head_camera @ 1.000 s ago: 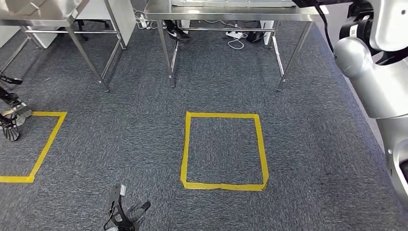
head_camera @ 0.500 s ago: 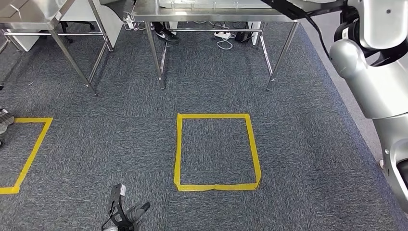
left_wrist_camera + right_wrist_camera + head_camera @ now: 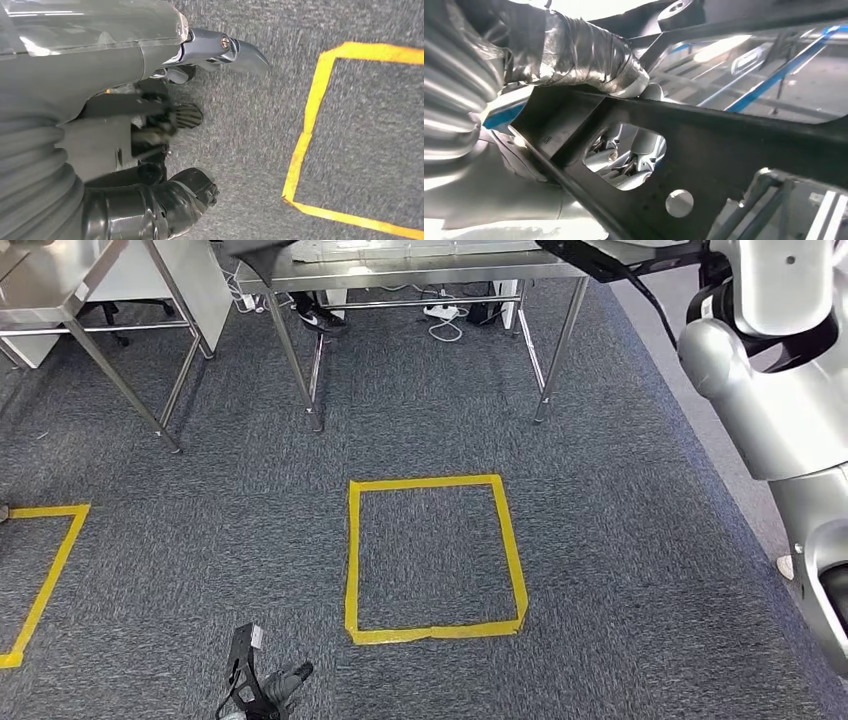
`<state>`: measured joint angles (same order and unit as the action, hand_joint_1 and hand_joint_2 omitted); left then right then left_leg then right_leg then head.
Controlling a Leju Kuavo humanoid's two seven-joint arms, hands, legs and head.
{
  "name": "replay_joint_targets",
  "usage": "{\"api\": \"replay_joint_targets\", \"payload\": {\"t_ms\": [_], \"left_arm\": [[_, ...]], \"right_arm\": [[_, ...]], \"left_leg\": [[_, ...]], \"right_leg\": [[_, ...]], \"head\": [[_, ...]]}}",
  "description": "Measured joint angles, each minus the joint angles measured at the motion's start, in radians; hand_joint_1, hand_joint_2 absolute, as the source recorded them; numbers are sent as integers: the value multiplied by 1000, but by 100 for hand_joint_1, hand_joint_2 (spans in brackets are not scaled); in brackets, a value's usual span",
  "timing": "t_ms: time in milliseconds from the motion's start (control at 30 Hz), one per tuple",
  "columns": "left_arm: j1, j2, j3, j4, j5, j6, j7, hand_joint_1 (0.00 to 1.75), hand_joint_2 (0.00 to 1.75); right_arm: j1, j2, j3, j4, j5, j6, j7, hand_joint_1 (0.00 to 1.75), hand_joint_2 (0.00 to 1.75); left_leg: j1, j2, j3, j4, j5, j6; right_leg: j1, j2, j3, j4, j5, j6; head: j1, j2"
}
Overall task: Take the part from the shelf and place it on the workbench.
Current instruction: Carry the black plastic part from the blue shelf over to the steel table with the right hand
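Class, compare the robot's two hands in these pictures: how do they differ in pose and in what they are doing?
The right hand grips a black metal part, with a taped finger lying over its edge; the left hand holds nothing. In the head view the right arm is raised toward the steel workbench, while the left hand hangs low over the grey carpet. The left has a black finger, the right silvery ones.

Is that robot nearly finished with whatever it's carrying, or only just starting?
About halfway, it seems. Done: the black metal part is off the shelf, gripped by the right hand. In hand: it is carried high at the right, its end over the steel workbench, with the yellow floor square between robot and bench. Left: setting the part down on the bench. The left hand hangs low.
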<state>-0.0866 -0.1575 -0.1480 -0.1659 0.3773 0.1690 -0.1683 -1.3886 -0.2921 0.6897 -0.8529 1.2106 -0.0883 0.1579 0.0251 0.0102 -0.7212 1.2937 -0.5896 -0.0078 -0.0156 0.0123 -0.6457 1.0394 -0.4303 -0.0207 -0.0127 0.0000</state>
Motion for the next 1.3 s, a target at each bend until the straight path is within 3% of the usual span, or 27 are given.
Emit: {"api": "replay_joint_targets", "payload": {"t_ms": [33, 67, 133, 167, 233, 333, 400, 467, 533, 567, 600, 667, 733, 833, 900, 1000, 1067, 1100, 1200, 1233, 1267, 1300], "left_arm": [[0, 0, 0, 0, 0, 1, 2, 0, 175], [0, 0, 0, 0, -1, 2, 3, 0, 175], [0, 0, 0, 0, -2, 5, 5, 0, 175], [0, 1, 0, 0, -2, 7, 7, 0, 175], [1, 2, 0, 0, -1, 11, 9, 0, 175], [2, 3, 0, 0, -1, 16, 10, 0, 175], [1, 3, 0, 0, -2, 18, 11, 0, 175], [0, 2, 0, 0, -1, 19, 14, 0, 175], [2, 1, 0, 0, 0, 21, 18, 0, 175], [3, 1, 0, 0, 0, 21, 19, 0, 175], [4, 0, 0, 0, 0, 21, 20, 0, 175], [4, 0, 0, 0, 1, 22, 21, 0, 175], [3, 1, 0, 0, 2, 23, 21, 0, 175], [4, 0, 0, 0, 4, 25, 22, 0, 175], [3, -1, 0, 0, 5, 25, 21, 0, 175], [3, -1, 0, 0, 6, 25, 21, 0, 175], [6, -1, 0, 0, 6, 25, 21, 0, 175], [7, -1, 0, 0, 6, 25, 21, 0, 175], [10, 2, 0, 0, 6, 26, 21, 0, 175], [11, 4, 0, 0, 6, 27, 21, 0, 175], [12, 6, 0, 1, 6, 27, 21, 0, 175], [13, 7, 0, 1, 6, 27, 22, 0, 175]], "right_arm": [[0, 1, 1, 2, 0, 1, 0, 175, 175], [0, 2, 2, 3, 0, 2, 0, 175, 175], [1, 3, 2, 6, 0, 5, 0, 175, 175], [0, 3, 2, 7, 0, 7, 0, 175, 175], [1, 3, 3, 11, 0, 11, 0, 175, 175], [3, -1, 3, 14, -2, 17, -1, 175, 175], [0, -3, 3, 14, -2, 18, -2, 175, 175], [0, -2, 5, 14, -3, 19, -3, 175, 175], [5, -2, 9, 16, -5, 21, -3, 175, 175], [9, -2, 11, 17, -6, 22, -3, 175, 175], [11, -3, 13, 19, -6, 23, -3, 175, 175], [14, -3, 17, 22, -6, 24, -3, 175, 175], [16, -2, 19, 24, -8, 25, -3, 175, 175], [21, 0, 19, 25, -12, 24, -2, 175, 175], [21, 1, 19, 26, -12, 23, -2, 175, 175], [27, 7, 19, 26, -12, 23, -2, 175, 175], [33, 10, 19, 27, -12, 23, -3, 175, 175], [35, 11, 19, 28, -13, 23, -3, 175, 175], [40, 13, 20, 30, -13, 24, -3, 175, 175], [43, 13, 21, 31, -13, 24, -3, 175, 175], [46, 14, 22, 33, -13, 25, -3, 175, 175], [46, 14, 22, 34, -13, 25, -3, 175, 175]], "left_leg": [[-3, -1, -19, 20, 8, 5], [-6, -1, -19, 0, 36, 12], [-18, -5, 30, -130, 116, 32], [-24, -7, 58, -194, 142, 42], [-34, -10, 90, -262, 153, 55], [-33, -9, 112, -294, 148, 65], [-28, -7, 135, -313, 151, 70], [-26, -4, 146, -317, 149, 70], [-23, -3, 155, -315, 139, 67], [-20, -3, 161, -314, 133, 63], [-17, -3, 168, -310, 125, 59], [-13, -3, 181, -304, 107, 46], [-12, -1, 183, -299, 92, 31], [-11, 1, 186, -286, 79, 12], [-7, 0, 160, -225, 71, 5], [-7, -1, 37, -39, 21, 1], [-11, -2, -23, 5, 1, 5], [-15, -2, -30, -26, 20, 11], [-37, -9, 18, -228, 176, 46], [-44, -13, 34, -273, 210, 58], [-48, -16, 46, -297, 226, 68], [-49, -16, 57, -309, 219, 74]], "right_leg": [[4, 4, 3, 0, -3, -3], [8, 8, 7, 1, -5, -5], [11, 13, 18, 0, -12, -6], [12, 15, 21, 0, -14, -4], [11, 18, 23, -3, -15, 4], [10, 15, 21, 13, -3, 21], [10, 8, -1, 61, -29, 27], [6, 3, -60, 165, -80, 35], [-2, 1, -115, 243, -96, 44], [-8, -1, -122, 235, -76, 48], [-13, -4, -110, 192, -39, 53], [-18, -12, -67, 70, 34, 63], [-12, -16, -41, -2, 46, 57], [-6, -12, -25, -10, 25, 25], [-6, -7, -6, -10, 12, 10], [-3, 0, 24, -11, -13, -1], [0, 4, 51, -11, -34, -2], [1, 5, 67, -11, -46, -2], [0, 8, 111, -21, -75, 2], [-2, 10, 121, -30, -81, 7], [-4, 12, 130, -36, -80, 13], [-3, 13, 138, -43, -75, 19]], "head": [[0, 0], [0, 0], [1, 0], [1, 0], [0, 0], [1, 0], [1, 0], [2, 0], [2, 0], [1, 0], [2, 0], [2, 0], [0, 0], [-3, 0], [-4, 0], [-5, 0], [-5, 0], [-5, 0], [-5, 0], [-5, 0], [-6, 0], [-6, 0]]}}
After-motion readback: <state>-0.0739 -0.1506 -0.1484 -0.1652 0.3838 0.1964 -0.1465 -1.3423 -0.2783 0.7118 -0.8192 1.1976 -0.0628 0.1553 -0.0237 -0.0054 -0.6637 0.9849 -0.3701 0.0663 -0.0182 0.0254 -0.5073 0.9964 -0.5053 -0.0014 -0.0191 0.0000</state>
